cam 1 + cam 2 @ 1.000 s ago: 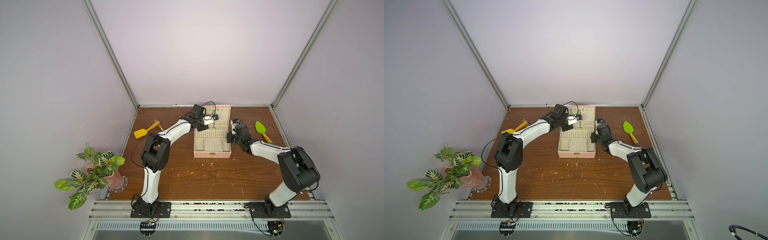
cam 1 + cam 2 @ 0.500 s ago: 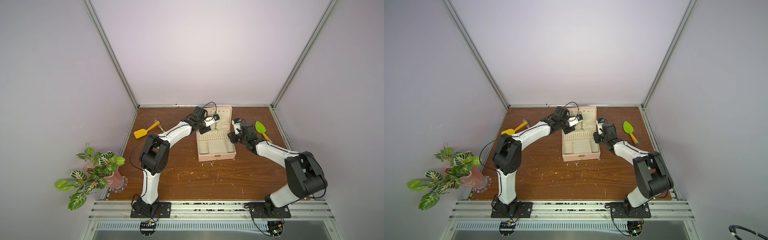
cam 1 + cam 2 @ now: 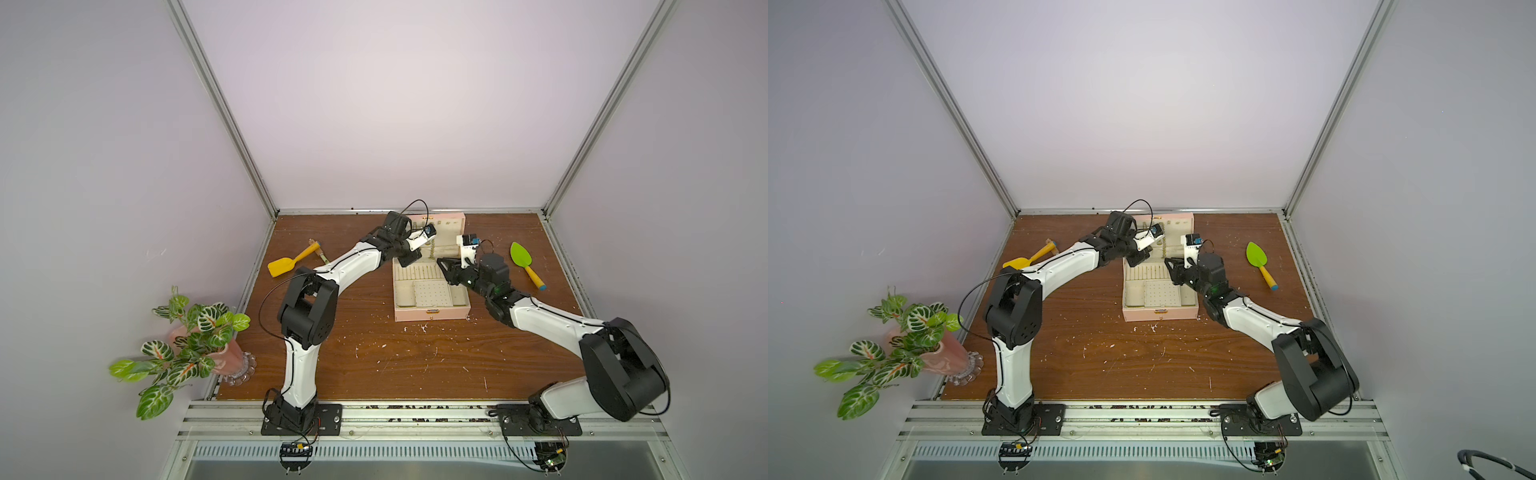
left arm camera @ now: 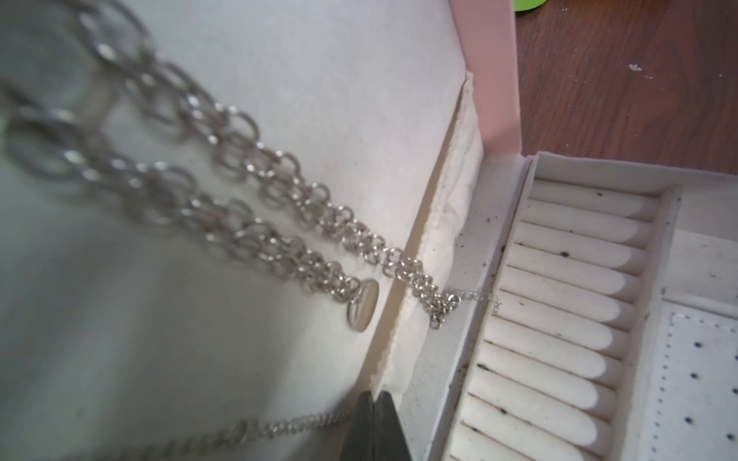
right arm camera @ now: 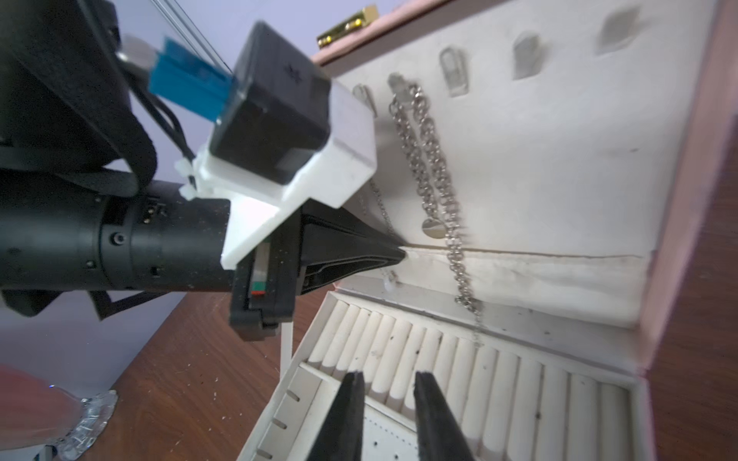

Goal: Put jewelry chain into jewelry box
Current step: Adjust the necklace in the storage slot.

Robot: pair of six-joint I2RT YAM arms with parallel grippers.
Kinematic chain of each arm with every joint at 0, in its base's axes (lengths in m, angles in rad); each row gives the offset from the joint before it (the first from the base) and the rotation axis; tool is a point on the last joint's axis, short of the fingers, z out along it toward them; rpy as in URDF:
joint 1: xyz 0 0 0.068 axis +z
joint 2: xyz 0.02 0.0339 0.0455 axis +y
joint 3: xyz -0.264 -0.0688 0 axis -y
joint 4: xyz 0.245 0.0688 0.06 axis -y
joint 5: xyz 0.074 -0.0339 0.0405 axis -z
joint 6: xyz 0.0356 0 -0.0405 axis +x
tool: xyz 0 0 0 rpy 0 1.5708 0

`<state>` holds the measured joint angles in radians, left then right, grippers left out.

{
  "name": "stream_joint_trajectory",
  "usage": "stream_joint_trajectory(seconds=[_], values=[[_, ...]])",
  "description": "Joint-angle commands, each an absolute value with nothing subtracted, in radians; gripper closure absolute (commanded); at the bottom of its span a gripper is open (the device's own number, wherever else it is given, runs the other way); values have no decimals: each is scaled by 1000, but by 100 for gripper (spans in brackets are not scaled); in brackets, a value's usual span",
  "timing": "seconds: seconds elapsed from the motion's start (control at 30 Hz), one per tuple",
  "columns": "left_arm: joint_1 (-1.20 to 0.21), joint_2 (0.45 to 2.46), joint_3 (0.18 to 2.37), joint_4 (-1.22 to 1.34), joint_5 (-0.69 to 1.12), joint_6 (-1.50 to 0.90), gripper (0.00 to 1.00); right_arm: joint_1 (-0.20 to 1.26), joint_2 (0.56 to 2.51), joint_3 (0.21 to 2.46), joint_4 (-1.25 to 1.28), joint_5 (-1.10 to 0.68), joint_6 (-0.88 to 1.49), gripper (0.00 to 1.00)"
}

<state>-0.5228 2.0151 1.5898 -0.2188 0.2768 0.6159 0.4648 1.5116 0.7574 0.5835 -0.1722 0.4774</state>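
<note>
The pink jewelry box (image 3: pixel 432 314) (image 3: pixel 1158 314) stands open at the back middle of the table, its lid (image 5: pixel 687 199) upright. The chunky silvery jewelry chain (image 5: pixel 433 159) (image 4: pixel 279 191) hangs doubled from a hook in the lid, and its round disc rests just above the lid's cloth pocket. Its lower end trails down onto the box's ring rolls. My left gripper (image 5: pixel 401 253) (image 4: pixel 373 395) is shut, with its tips against the pocket's upper edge beside the chain. My right gripper (image 5: pixel 389 375) (image 3: pixel 439 261) hovers open over the ring rolls, with nothing between its fingers.
A thin strand (image 5: pixel 379 203) hangs in the lid and runs behind the left fingertips. I cannot tell whether it is pinched. A yellow toy shovel (image 3: pixel 286 264) lies at the left and a green one (image 3: pixel 523 257) at the right. A potted plant (image 3: pixel 187 340) stands off the table's left edge.
The box swung askew, then came back nearly square, a little further right. My right gripper moved from the box's right side to over the ring rolls. The left gripper stayed shut at the lid.
</note>
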Motion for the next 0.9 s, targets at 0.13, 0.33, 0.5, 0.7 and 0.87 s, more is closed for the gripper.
stream_joint_trajectory(seconds=[0.13, 0.33, 0.5, 0.7, 0.87], values=[[-515, 2024, 1583, -175, 365, 592, 99, 485, 1661, 899, 721, -122, 528, 78], [-515, 2026, 1583, -188, 365, 604, 99, 489, 1722, 957, 734, -68, 516, 78], [-515, 2025, 1580, -192, 364, 611, 99, 491, 1757, 1005, 712, -47, 507, 77], [-515, 2022, 1576, -189, 368, 615, 99, 491, 1777, 1025, 697, -9, 498, 77], [-515, 2020, 1572, -186, 379, 618, 99, 490, 1799, 1054, 678, 9, 488, 77]])
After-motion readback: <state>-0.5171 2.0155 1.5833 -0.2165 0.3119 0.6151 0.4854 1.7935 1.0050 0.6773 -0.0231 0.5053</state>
